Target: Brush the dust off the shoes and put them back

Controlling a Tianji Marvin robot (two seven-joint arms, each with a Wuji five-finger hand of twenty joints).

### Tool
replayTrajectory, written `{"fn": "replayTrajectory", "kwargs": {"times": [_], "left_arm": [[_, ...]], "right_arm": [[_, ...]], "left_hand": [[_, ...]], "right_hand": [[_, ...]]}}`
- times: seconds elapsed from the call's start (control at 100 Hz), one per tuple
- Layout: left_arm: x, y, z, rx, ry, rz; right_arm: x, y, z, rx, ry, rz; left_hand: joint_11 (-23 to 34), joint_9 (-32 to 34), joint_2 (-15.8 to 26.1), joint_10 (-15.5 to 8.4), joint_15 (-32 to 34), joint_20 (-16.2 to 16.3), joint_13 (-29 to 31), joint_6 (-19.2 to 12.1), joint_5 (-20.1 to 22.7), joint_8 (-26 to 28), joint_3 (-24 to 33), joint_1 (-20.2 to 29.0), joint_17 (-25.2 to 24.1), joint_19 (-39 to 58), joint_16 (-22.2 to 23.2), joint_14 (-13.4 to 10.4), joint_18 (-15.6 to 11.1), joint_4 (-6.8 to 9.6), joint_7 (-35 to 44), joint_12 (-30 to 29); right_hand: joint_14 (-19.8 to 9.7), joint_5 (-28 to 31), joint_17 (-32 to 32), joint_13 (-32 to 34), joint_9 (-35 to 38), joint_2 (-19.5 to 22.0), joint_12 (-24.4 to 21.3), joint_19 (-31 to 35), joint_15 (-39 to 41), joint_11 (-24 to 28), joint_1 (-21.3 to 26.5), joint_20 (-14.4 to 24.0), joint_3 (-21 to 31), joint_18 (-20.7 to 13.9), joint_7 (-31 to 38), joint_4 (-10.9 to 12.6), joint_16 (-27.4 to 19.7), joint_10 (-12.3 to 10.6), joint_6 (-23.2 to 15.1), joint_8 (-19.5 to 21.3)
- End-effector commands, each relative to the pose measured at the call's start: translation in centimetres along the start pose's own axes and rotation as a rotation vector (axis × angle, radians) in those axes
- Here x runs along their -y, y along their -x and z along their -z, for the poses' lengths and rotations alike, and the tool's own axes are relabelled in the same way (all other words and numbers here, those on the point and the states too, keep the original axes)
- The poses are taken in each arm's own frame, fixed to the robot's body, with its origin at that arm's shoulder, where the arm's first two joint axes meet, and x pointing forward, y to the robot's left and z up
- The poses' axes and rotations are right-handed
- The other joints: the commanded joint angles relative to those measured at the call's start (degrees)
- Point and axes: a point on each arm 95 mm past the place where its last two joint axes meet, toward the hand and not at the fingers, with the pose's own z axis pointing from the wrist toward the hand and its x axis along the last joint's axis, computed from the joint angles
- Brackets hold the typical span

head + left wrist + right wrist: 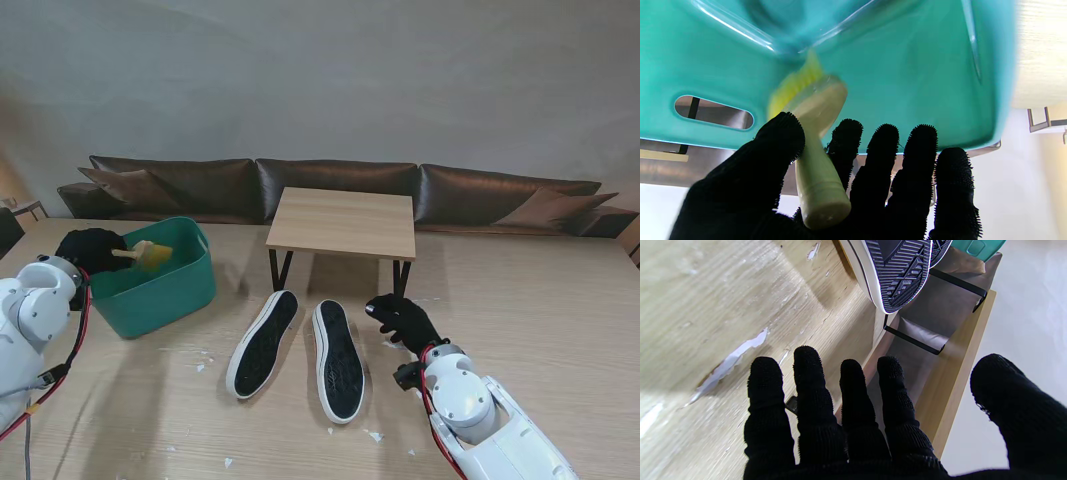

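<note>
Black soles up: two shoes on the pale wood worktop, left shoe point(262, 343) angled, right shoe point(337, 358) straighter, side by side near the middle, close but apart. One brush point(146, 256), wooden handle, yellow bristles. One teal bin point(160, 276) on the left. One small wooden stand point(342, 222) with black legs, just beyond the shoe toes. Several white scraps point(374, 435) scattered on the worktop around the shoes; too small to identify.

Left hand point(90, 248), black-gloved, held over the bin's left rim. Brush handle point(818, 186) caught between thumb and forefinger; remaining fingers point(918, 156) extended and spread rather than wrapped. Brush head point(806, 91) hangs over the bin interior point(913, 73), blurred in the left wrist view; contact with the bin wall not determinable. Brush well apart from both shoes.

Right hand point(405, 320), black-gloved, just right of the right shoe's toe, near it, not touching. Four fingers point(813, 386) straight and close together, thumb point(1007, 386) splayed wide, nothing held. Sole tread point(900, 276) of one shoe visible beyond the fingertips in the right wrist view, cut off by the frame edge. Stand leg point(913, 340) partly visible there too.

Shoe uppers hidden, facing down. Dust on the soles not discernible.
</note>
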Motion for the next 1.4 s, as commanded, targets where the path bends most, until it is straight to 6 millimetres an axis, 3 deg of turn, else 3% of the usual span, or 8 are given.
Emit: {"fn": "replayTrajectory", "kwargs": {"times": [0.0,0.48,0.69,0.88,1.06,1.33,1.35,1.39], "left_arm": [[0.2,-0.2,0.0,-0.004,0.011,0.000],[0.6,-0.6,0.7,-0.010,0.005,0.029],[1.6,-2.3,1.8,-0.053,-0.047,0.068],[3.4,-5.6,3.6,-0.137,-0.099,0.095],[5.2,-10.2,5.7,-0.203,-0.098,0.142],[3.8,-16.7,8.2,-0.198,0.083,0.265],[3.6,-17.1,8.3,-0.195,0.096,0.275],[3.2,-17.7,8.5,-0.189,0.121,0.294]], "right_arm": [[0.5,-0.1,0.1,-0.003,-0.017,-0.008],[0.4,0.0,0.1,-0.002,-0.021,-0.009],[0.4,0.0,0.0,-0.005,-0.021,-0.003],[0.5,0.1,0.0,-0.010,-0.017,0.012],[0.3,0.2,0.0,-0.013,-0.006,0.037],[-0.1,-0.1,0.3,-0.038,0.002,0.081],[-0.1,-0.1,0.3,-0.040,0.003,0.083],[-0.2,-0.2,0.3,-0.042,0.004,0.086]], "left_hand": [[-1.2,-2.3,0.7,1.1,-2.0,-1.0,-4.1,0.6,-1.5,-1.0,1.3,-2.6,-2.1,-2.0,-1.3,1.4,0.3,1.59,-1.4,-1.6],[-3.1,-7.8,2.1,1.9,-6.0,-2.5,-9.7,0.9,-4.3,-3.7,-3.9,-5.8,-5.5,-10.3,-3.6,3.0,0.8,1.49,-4.8,-4.5],[-2.7,-7.3,3.6,2.6,-5.6,-1.6,-10.1,1.5,-3.5,-3.8,-4.7,-4.9,-6.3,-10.8,-3.1,3.5,0.4,1.80,-4.6,-4.2],[-2.1,-6.4,4.4,3.2,-4.1,0.3,-9.7,1.9,-2.6,-3.6,-5.5,-4.4,-6.3,-10.1,-1.7,3.3,0.3,2.00,-4.2,-3.2],[-1.5,-5.0,6.1,3.7,-2.4,3.0,-8.9,2.5,-1.8,-3.2,-8.0,-3.6,-5.6,-7.0,0.0,3.9,0.5,2.20,-3.9,-1.6],[-2.0,-6.3,8.8,4.6,-2.2,4.6,-9.9,3.6,-3.7,-3.4,-16.1,-2.1,-6.2,-4.9,1.3,4.5,0.0,2.72,-5.5,-0.4],[-2.1,-6.6,9.6,4.7,-2.6,4.9,-10.1,3.7,-3.9,-3.6,-19.7,-0.3,-6.4,-5.6,1.2,4.5,-0.1,3.34,-6.0,-0.5],[-2.7,-7.7,10.0,4.8,-3.6,4.4,-11.3,4.0,-4.5,-3.8,-21.3,0.2,-7.2,-7.1,0.8,4.6,-0.5,3.54,-6.4,-0.7]], "right_hand": [[0.1,0.0,-7.7,0.7,0.1,1.0,-0.7,0.6,0.6,0.8,0.6,0.6,1.6,-0.2,0.9,1.3,0.4,1.2,0.1,-1.0],[0.2,0.0,-7.7,0.7,0.0,0.9,-0.7,0.6,0.6,0.8,0.6,0.7,1.7,-0.2,0.9,1.3,0.4,1.2,0.2,-1.0],[0.2,0.0,-7.7,0.7,0.1,0.9,-0.7,0.6,0.6,0.9,0.6,0.7,1.7,-0.1,0.9,1.3,0.4,1.2,0.1,-1.0],[0.1,0.0,-7.6,0.8,0.0,1.0,-0.7,0.7,0.6,0.8,0.6,0.7,1.8,-0.1,0.9,1.3,0.4,1.1,0.2,-1.0],[0.1,0.0,-7.6,0.7,0.0,0.9,-0.7,0.7,0.6,0.9,0.6,0.7,1.8,-0.1,1.0,1.3,0.4,1.1,0.1,-1.0],[0.1,0.0,-7.4,0.9,0.2,1.0,-0.7,0.8,0.7,0.9,0.5,0.7,1.7,-0.1,1.0,1.3,0.4,1.0,0.1,-1.0],[0.0,0.0,-7.4,0.9,0.2,0.9,-0.7,0.8,0.7,0.9,0.5,0.7,1.7,-0.1,1.0,1.3,0.4,1.0,0.1,-1.0],[0.0,0.0,-7.4,0.9,0.1,0.9,-0.7,0.8,0.7,0.9,0.5,0.7,1.7,-0.1,1.0,1.3,0.4,1.0,0.0,-1.0]]}}
